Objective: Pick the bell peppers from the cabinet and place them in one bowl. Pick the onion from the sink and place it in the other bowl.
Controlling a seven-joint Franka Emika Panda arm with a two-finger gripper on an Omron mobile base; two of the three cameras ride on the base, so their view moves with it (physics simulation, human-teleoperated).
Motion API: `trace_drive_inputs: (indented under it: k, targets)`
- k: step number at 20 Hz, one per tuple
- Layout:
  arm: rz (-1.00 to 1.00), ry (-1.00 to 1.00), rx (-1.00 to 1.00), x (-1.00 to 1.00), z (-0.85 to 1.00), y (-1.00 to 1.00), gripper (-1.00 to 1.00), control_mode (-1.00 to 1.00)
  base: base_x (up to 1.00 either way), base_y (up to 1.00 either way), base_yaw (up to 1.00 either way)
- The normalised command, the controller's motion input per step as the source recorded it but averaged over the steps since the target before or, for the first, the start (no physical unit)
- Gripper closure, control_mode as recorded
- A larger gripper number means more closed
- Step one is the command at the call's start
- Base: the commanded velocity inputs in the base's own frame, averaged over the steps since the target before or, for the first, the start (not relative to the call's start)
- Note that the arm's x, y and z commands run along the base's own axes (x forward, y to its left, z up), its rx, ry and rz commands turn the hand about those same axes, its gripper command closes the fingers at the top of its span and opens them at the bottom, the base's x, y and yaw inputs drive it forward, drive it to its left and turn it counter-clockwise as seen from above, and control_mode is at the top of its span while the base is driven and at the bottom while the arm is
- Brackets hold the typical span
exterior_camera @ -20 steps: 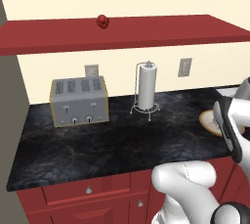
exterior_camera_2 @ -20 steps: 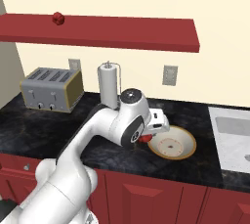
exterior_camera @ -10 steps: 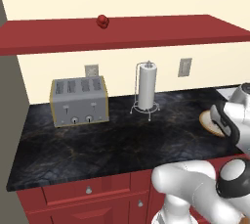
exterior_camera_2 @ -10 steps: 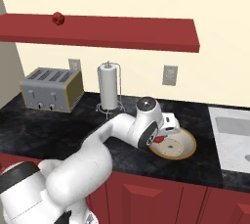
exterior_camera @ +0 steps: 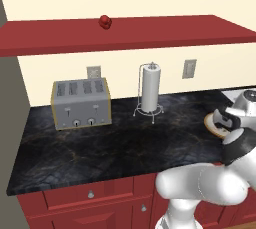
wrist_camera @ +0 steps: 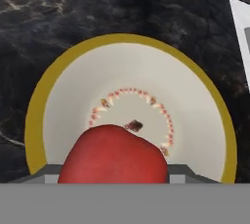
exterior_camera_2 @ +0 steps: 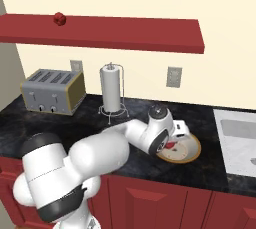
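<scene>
pepper in hand (wrist_camera: 114, 153): glossy dark red, lumpy; sits right between the finger tips in the hand view, hanging over the middle of the pale bowl. Shows as a small red patch under the hand in the right base view too.

other pepper (exterior_camera: 105, 21): same dark red lumpy look, parked on top of the cabinet (exterior_camera: 150, 34), toward its left half and near the back edge.

pale bowl (wrist_camera: 53, 100): wide and shallow, creamy tan inside with a mustard-brown rim, plus a ring of small reddish marks round the centre. Sits on the black marbled counter (exterior_camera: 100, 148), near the front edge and toward the sink end.

gripper (exterior_camera_2: 172, 140): pointing down over the bowl, jaws partly apart and clamped on the pepper, pretty sure about that since the pepper fills the gap between the tips. Can't tell whether the pepper touches the bowl floor or hangs just above it.

sink (exterior_camera_2: 240, 143): pale grey-white, at the right end of the counter, just beside the bowl.

toaster (exterior_camera: 81, 103): grey, four slots, back left of the counter.

paper towel holder (exterior_camera: 150, 90): upright white roll on a wire stand, along the back edge around mid-counter.
</scene>
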Motion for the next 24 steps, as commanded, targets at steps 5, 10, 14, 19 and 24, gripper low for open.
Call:
trace_drive_inputs:
  k: [5,10,14,19,24]
  targets:
    - [0.00,0.00,0.00,0.13,-0.24,-0.12,1.00,-1.00,0.00,0.00,0.00]
    - [0.00,0.00,0.00,0.12,-0.14,-0.03,1.00,-1.00,0.00,0.00,0.00]
    - [0.00,0.00,0.00,0.00,-0.01,0.00,-1.00,-1.00,0.00,0.00,0.00]
    - [-0.01,0.00,0.01,0.11,0.06,0.00,-1.00,-1.00,0.00,0.00,0.00]
    - [-0.06,0.00,0.00,0.09,0.28,0.00,-1.00,-1.00,0.00,0.00,0.00]
